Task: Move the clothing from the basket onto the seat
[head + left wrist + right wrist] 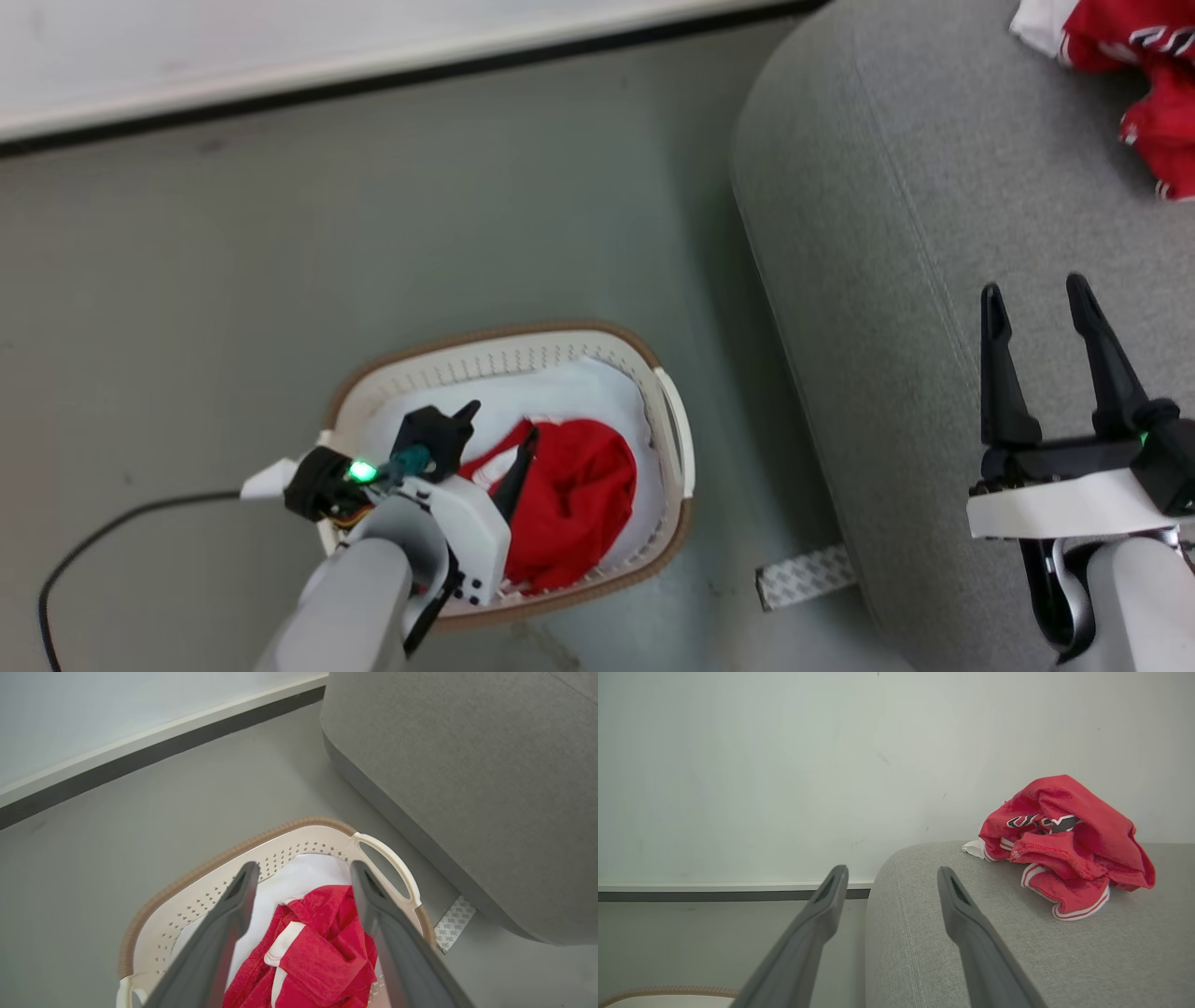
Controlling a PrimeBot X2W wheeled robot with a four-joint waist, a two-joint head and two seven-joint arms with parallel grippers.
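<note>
Grey floor (pixel 373 205): left gripper (pixel 499 422) angled down into basket (pixel 504 334) w/ jaws apart over clothing (pixel 579 495); right gripper (pixel 1033 285) agape above seat (pixel 887 233).

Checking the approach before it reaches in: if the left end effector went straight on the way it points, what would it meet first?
Most likely the red garment in the basket: the open left end effector points down at it, fingers framing the cloth. Depth is unclear from here.
</note>
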